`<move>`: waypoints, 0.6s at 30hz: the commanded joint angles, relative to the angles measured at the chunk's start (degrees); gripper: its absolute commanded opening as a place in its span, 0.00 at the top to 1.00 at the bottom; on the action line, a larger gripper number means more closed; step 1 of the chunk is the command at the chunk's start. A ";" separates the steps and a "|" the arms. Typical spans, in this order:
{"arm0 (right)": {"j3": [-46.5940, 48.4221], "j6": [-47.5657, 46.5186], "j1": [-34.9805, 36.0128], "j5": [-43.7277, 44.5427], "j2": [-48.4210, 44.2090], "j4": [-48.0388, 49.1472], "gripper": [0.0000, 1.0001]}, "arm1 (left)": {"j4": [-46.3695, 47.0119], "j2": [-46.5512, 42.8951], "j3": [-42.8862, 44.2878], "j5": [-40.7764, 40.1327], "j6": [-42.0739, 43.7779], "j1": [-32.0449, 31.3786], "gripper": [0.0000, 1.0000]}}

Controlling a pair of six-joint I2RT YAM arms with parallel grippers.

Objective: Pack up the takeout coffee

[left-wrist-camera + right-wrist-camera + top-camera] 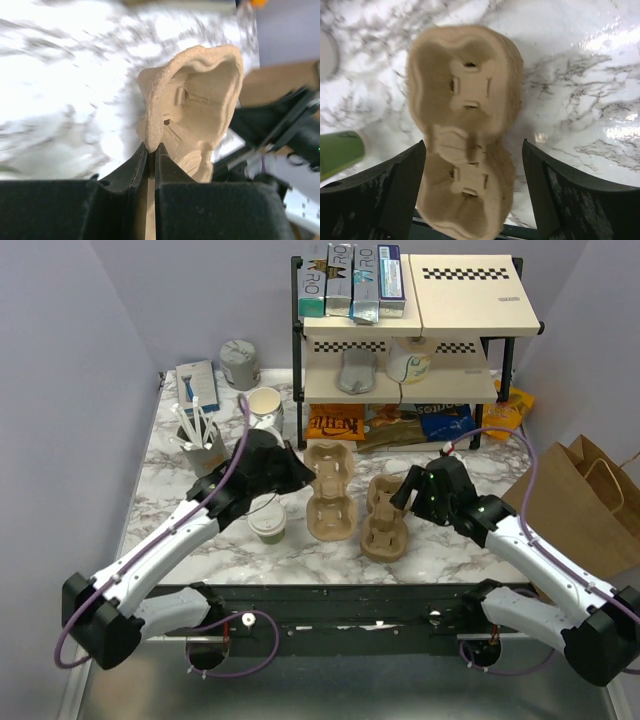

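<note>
Two pulp carriers share the table point(330, 558). We see the left jaws clenched on the rim of the first carrier point(200, 100), while the right jaws stand wide and released, straddling the second carrier point(465, 100). The coffee point(268, 523) stands lidded on the table, just left of the first carrier. We judge a carrier is being readied; next it must lie flat so the coffee can be seated upright in a well.

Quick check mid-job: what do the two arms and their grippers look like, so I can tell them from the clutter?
The left arm and right arm have white link shells, black joint housings and black bases. A purple cable loops along the left arm, another along the right. The left gripper and right gripper are matte black, with broad, grainy fingers. No markings show.
</note>
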 commanded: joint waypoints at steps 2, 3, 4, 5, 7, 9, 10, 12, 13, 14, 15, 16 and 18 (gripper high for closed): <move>-3.76 -5.69 -0.13 -9.97 -4.37 6.16 0.14 | -2.13 -5.76 -3.03 -3.22 0.02 2.44 0.96; -4.11 -6.49 -0.05 -11.58 -5.26 9.40 0.15 | -1.87 -5.58 -2.94 -2.96 0.19 2.53 0.96; -4.12 -6.49 -0.13 -12.46 -5.70 9.78 0.14 | -1.34 -4.97 -2.77 -1.83 0.20 2.53 0.96; -3.77 -6.67 -0.13 -11.69 -5.88 9.44 0.15 | -1.16 -4.53 -2.59 -1.38 0.11 2.53 0.96; -2.46 -7.11 -0.13 -8.97 -5.10 4.53 0.15 | -0.55 -3.74 -2.42 -0.76 0.02 2.44 0.96; -2.10 -7.11 -0.13 -4.66 -3.61 -0.47 0.14 | -0.55 -3.38 -2.24 -0.67 0.19 2.53 0.96; -2.18 -7.28 -0.05 -4.30 -3.25 -1.45 0.15 | -0.37 -3.29 -2.24 -0.59 0.28 2.44 0.96; -3.15 -7.37 -0.13 -4.47 -2.46 -2.77 0.15 | -0.46 -3.29 -2.33 -0.58 0.46 2.44 0.96; -3.59 -7.11 -0.22 -4.82 -1.67 -2.69 0.15 | -0.54 -3.29 -2.33 -0.58 0.46 2.44 0.96; -4.46 -6.68 -0.13 -5.09 -1.32 -2.78 0.15 | -0.46 -3.21 -2.42 -0.67 0.63 2.53 0.96; -4.82 -6.41 -0.13 -5.09 -0.97 -2.52 0.16 | -0.54 -3.12 -2.50 -0.76 0.55 2.62 0.96; -5.26 -5.97 -0.13 -5.26 -0.18 -2.17 0.17 | -0.72 -2.77 -2.50 -0.85 0.55 2.62 0.96; -6.05 -5.70 -0.05 -5.88 0.79 -1.21 0.20 | -0.63 -2.50 -2.59 -0.85 0.63 2.62 0.96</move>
